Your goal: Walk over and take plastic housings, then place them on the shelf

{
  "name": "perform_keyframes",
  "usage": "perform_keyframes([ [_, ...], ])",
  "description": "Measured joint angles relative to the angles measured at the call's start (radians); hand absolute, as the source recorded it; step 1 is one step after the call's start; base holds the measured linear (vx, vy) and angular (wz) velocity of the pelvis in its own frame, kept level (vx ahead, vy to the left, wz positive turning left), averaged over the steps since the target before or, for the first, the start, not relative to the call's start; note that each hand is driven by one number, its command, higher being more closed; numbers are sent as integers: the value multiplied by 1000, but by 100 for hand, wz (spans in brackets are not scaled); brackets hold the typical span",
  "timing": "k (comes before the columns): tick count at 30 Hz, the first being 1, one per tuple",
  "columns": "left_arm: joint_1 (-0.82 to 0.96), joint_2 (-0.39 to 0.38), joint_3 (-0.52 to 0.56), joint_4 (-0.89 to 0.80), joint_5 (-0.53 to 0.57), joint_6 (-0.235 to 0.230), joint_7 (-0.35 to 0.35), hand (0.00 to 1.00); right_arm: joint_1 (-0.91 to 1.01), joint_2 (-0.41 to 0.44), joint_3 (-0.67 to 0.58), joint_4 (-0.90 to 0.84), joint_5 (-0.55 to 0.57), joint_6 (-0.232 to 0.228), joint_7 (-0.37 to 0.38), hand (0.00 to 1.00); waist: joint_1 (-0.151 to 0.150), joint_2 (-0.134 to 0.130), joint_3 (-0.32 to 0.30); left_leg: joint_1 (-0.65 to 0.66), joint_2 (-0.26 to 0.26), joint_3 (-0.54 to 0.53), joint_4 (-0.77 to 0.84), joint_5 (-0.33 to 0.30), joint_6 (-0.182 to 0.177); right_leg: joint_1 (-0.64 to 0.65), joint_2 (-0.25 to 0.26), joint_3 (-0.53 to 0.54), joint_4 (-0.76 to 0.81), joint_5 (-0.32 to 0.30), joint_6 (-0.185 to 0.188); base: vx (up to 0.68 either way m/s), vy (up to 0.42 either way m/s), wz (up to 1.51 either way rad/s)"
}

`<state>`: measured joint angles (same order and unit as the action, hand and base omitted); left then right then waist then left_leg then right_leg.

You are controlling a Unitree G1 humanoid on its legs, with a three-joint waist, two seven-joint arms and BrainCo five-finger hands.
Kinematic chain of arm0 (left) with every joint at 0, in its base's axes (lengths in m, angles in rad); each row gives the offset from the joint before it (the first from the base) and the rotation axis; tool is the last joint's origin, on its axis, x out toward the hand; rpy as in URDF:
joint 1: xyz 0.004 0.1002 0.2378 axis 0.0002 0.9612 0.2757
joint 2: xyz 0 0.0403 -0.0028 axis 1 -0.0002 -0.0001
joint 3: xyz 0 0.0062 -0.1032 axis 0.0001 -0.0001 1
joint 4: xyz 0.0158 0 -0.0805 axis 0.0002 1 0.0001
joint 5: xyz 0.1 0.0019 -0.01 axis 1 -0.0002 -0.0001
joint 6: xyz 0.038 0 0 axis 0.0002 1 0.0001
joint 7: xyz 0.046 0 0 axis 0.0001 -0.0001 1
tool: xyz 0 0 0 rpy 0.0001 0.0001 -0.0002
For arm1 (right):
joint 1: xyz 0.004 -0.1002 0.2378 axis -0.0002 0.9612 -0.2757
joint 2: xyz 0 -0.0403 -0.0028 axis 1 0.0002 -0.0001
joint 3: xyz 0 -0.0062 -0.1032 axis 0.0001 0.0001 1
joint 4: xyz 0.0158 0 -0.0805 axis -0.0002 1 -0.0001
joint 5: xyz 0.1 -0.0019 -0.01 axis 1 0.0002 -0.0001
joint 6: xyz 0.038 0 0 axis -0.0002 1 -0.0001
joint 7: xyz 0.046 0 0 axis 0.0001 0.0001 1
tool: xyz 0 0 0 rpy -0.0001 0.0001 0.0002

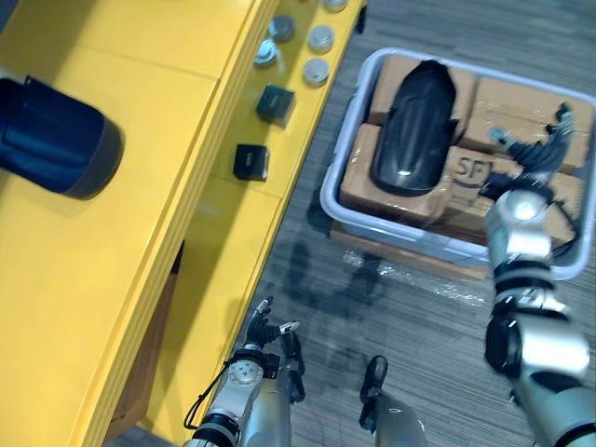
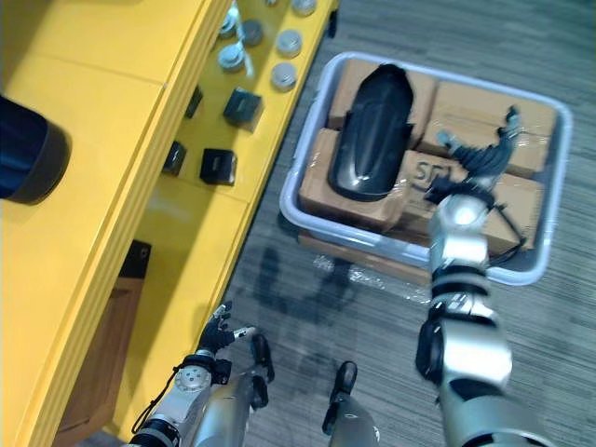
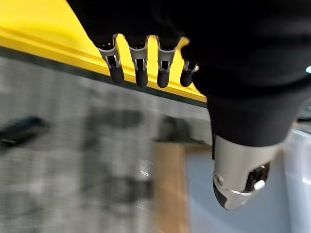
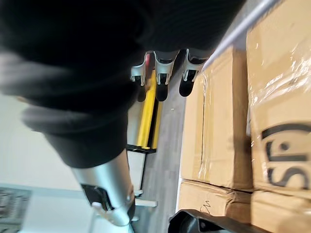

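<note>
**Black housing lies in the tub, both hands empty**

Yellow fills the left side: the shelf runs up the head views, and on its upper level sits a dark blue plastic housing. On the lower level there are four small black boxes, in two rows, and beyond them a cluster of silver discs near the shelf's edge.

Down low, just off the shelf's front, hangs the left hand. Its fingers are loose and relaxed in the wrist view, the thumb is apart, and nothing is in its grasp, with grey carpet beneath.

Now across the floor to the pale plastic tub, packed with film-wrapped cardboard boxes. And there is the prize: the black plastic housing, long and curved, lying on top of the boxes at the tub's left end.

Just beside it, to the right, is the right hand, poised over the boxes with fingers spread wide and holding nothing. It is clear of the housing. Whether its fingertips touch the film cannot be told.
</note>
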<state>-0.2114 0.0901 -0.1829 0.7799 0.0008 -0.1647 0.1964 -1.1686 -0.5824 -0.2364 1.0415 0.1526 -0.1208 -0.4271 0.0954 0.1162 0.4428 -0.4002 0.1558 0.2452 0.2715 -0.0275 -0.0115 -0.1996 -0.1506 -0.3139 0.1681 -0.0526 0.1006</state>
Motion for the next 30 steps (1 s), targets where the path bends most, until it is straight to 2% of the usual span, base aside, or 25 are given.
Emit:
perform_keyframes([
  [5, 4, 12, 1, 79, -18, 1, -4, 0, -182, -102, 92, 206, 31, 32, 59, 0, 50, 29, 16, -79, 13, -56, 77, -10, 15, -50, 7, -2, 32, 31, 3, 16, 23, 4],
  [10, 7, 19, 2, 115, -22, 0, -6, 0, -231, -179, 177, 275, 32, 60, 85, 0, 72, 32, 17, -141, 15, -95, 105, -10, 15, -82, 12, -20, 34, 34, 3, 25, -7, 13],
  [11, 7, 19, 2, 115, -31, -3, -7, 0, -249, -209, 204, 288, 32, 63, 91, 0, 81, 39, 20, -161, 15, -115, 112, -10, 15, -90, 16, -37, 34, 34, 3, 21, -20, 11],
  [13, 7, 19, 13, 115, -37, -9, -7, 0, -257, -224, 220, 289, 29, 65, 95, 0, 86, 43, 22, -177, 18, -122, 121, -10, 15, -97, 20, -45, 35, 34, 3, 27, -23, 13],
  [16, 7, 19, 40, 116, -53, -12, -7, 0, -276, -254, 239, 319, 24, 90, 105, 0, 96, 49, 24, -216, 25, -152, 143, -10, 15, -128, 27, -59, 64, 34, 3, 45, -19, 11],
  [17, 7, 20, 45, 115, -59, -14, -7, 0, -276, -255, 242, 325, 19, 105, 106, 100, 101, 52, 26, -247, 31, -167, 194, -10, 15, -141, 28, -59, 88, 34, 3, 51, -4, 9],
  [18, 6, 23, 61, 112, -64, -21, -7, 0, -277, -255, 249, 331, 15, 115, 106, 100, 112, 58, 26, -310, 39, -168, 314, -9, 16, -139, 36, -59, 92, 34, 3, -4, 2, 14],
  [19, -3, 23, 75, 113, -71, -23, -6, 0, -287, -258, 256, 329, -6, 127, 105, 100, 112, 65, 29, -389, 15, -195, 355, -55, -10, -136, 38, -59, 92, 29, 2, -50, 67, 2],
  [20, -5, 8, 77, 113, -80, -20, -5, 0, -293, -271, 263, 327, -14, 130, 111, 100, 127, 75, 26, -361, -26, -214, 98, 72, 17, -153, 31, -59, 115, 17, 21, -30, 161, -14],
  [21, 1, -1, 77, 106, -93, -17, -5, 0, -293, -289, 264, 339, -32, 132, 102, 100, 140, 86, 32, -337, -26, -206, 34, 107, 38, -181, 19, -68, 186, -24, 53, 23, 177, -9],
  [24, -18, -27, 78, 84, -118, -16, -6, 0, -295, -363, 257, 361, -45, 143, 100, 100, 142, 77, 47, -349, -51, -220, 30, 109, 41, -223, -23, -90, 188, -67, 53, 51, 72, 19],
  [26, -21, -39, 78, 62, -136, -15, -7, 0, -296, -362, 258, 358, -65, 144, 126, 100, 140, 76, 47, -344, -53, -220, 32, 109, 41, -233, -36, -108, 122, -65, 51, -18, -8, 8],
  [27, -23, -42, 78, 32, -138, -16, -7, 0, -295, -361, 258, 351, -84, 144, 149, 100, 137, 73, 48, -345, -56, -219, 38, 108, 40, -230, -40, -114, 63, -28, 22, -80, -89, 16],
  [30, -23, -48, 80, 2, -138, -13, -13, 0, -285, -324, 259, 332, -134, 151, 218, 100, 136, 72, 49, -338, -22, -232, 28, 115, 14, -221, 3, -132, 61, -37, 16, -62, -121, -1],
])
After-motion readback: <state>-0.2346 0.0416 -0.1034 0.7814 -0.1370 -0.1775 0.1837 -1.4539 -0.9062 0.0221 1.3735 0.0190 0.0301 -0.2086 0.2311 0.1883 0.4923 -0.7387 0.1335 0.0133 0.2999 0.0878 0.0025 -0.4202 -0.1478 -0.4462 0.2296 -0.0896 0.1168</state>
